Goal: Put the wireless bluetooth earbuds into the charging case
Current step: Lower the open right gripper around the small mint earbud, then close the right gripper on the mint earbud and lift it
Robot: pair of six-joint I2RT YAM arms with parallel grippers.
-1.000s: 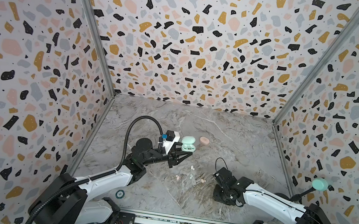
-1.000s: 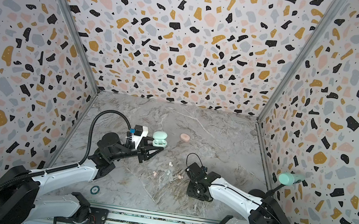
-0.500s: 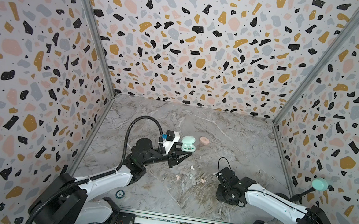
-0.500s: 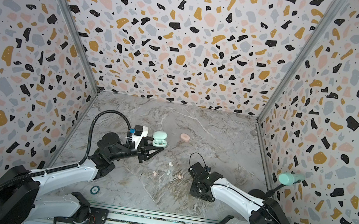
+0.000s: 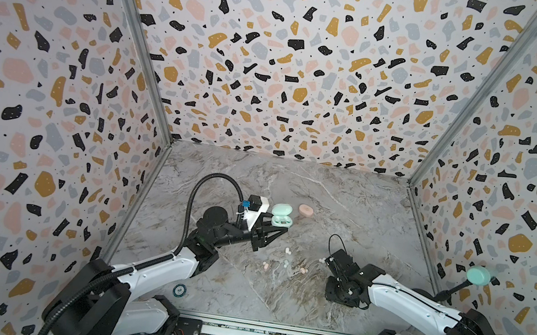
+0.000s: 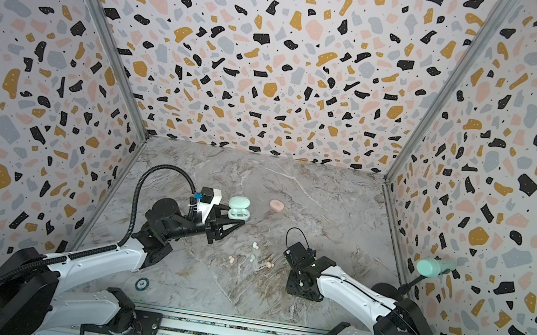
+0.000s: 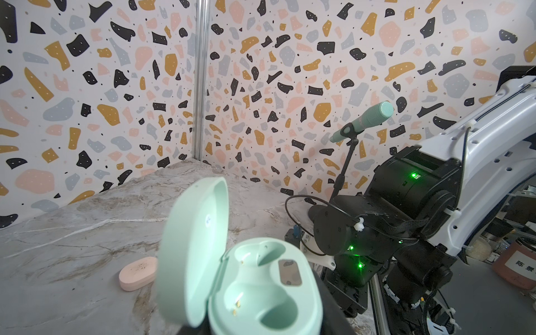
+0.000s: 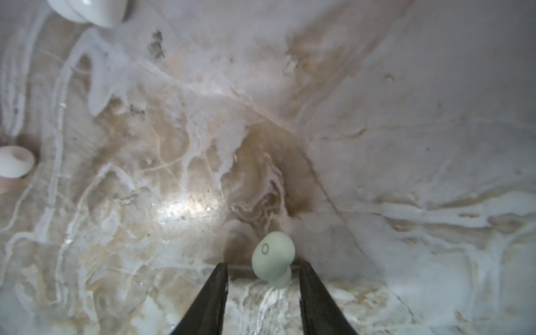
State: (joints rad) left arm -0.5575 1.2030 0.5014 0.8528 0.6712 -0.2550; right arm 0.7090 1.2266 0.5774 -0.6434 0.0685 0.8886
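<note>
Left gripper (image 5: 280, 229): we record its jaws clamped on the base of an oval mint-green plastic charging case (image 5: 281, 215), left of centre over the grey marble-patterned table (image 5: 346, 203). The lid stands hinged open on the side toward the back wall. Both moulded wells (image 7: 275, 313) face upward, and we find them empty. The case's long axis runs left to right in both top views.

Next right: one oval pale-pink plastic case (image 5: 306, 211), closed, lying flat, near the first but apart from it. Cases counted: two.

Between the arms, tiny bean-shaped plastic earbuds lie loose on the table. We list white bud one (image 5: 288, 251), white bud two (image 5: 321, 259), pink bud one (image 5: 266, 265), pink bud two (image 5: 303, 271) and pale mint bud (image 5: 286, 263). They are too small for us to read their headings.

Right gripper (image 8: 262, 268): jaws apart, with a sixth mint-green bud (image 8: 272, 256) between the tips and a clear gap at one finger. Its long axis runs roughly along the fingers, with the rounded body beyond the tips, the narrow nozzle end back between them, and the ring-marked face toward the wrist camera. Buds counted: six.
</note>
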